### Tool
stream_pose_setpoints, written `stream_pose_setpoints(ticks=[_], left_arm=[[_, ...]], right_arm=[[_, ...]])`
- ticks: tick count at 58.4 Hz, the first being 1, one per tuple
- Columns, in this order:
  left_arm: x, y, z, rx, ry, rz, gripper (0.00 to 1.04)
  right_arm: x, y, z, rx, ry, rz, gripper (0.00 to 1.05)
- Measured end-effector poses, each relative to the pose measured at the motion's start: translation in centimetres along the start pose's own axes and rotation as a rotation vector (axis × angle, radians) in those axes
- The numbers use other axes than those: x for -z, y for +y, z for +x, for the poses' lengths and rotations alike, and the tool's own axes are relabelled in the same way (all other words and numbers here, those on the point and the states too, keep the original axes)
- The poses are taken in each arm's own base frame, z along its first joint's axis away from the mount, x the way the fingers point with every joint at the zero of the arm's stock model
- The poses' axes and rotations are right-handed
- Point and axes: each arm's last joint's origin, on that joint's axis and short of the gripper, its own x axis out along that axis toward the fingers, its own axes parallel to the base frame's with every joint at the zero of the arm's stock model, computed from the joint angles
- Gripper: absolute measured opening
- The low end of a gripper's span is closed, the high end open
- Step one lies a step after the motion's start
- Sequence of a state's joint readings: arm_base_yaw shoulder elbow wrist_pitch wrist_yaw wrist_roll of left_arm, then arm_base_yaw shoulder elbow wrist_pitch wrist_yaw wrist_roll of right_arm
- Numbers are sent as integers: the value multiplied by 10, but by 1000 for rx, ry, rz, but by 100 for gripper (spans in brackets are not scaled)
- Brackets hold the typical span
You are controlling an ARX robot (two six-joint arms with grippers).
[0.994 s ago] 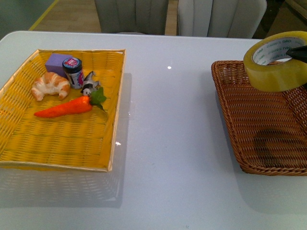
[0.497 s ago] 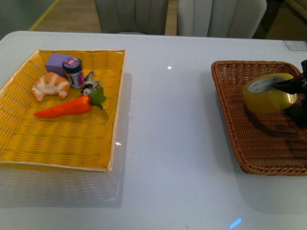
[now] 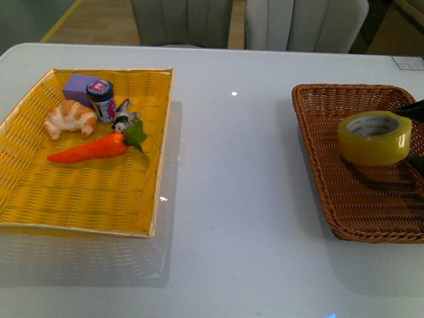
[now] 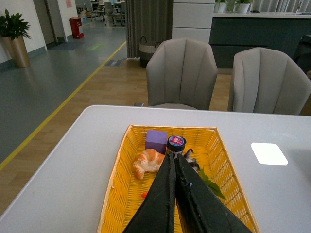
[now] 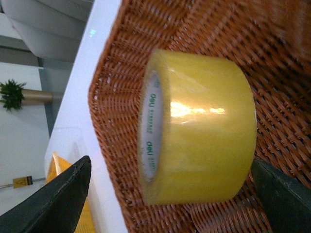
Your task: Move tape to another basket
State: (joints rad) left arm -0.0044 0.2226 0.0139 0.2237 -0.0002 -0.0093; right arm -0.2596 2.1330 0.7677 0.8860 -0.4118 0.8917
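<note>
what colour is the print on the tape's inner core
Green lettering on the white core of the tape; clearest in the right wrist view.

Yellow tape (image 3: 374, 137) on a brown wicker basket (image 3: 317, 159).
The tape is shown translucent yellow, its white core printed green; the wicker basket is woven dark brown; the bench (image 3: 232, 199) is rendered pale grey.

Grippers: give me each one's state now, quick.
Left gripper: closed, holding nothing.
Right gripper: open, straddling the packing tape roll lying in the brown wicker basket.
</note>
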Motion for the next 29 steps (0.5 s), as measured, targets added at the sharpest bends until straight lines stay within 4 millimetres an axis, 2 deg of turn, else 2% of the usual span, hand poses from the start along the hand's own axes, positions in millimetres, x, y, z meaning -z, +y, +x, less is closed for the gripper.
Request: stream_pose_setpoints(ticks=[5, 14, 23, 27, 29], left_arm=[[0, 0, -1, 0, -2, 0, 2], [2, 0, -6, -1, 14, 0, 2], [3, 0, -13, -1, 13, 1, 2], [4, 0, -14, -1, 18, 1, 2], [4, 0, -14, -1, 17, 1, 2]], right_arm=[[-8, 13, -23, -37, -39, -15, 96], [-14, 35, -78, -95, -108, -76, 96], [-1, 49, -142, -73, -163, -178, 96], [5, 56, -162, -96, -194, -225, 96], [4, 59, -166, -108, -211, -242, 96]])
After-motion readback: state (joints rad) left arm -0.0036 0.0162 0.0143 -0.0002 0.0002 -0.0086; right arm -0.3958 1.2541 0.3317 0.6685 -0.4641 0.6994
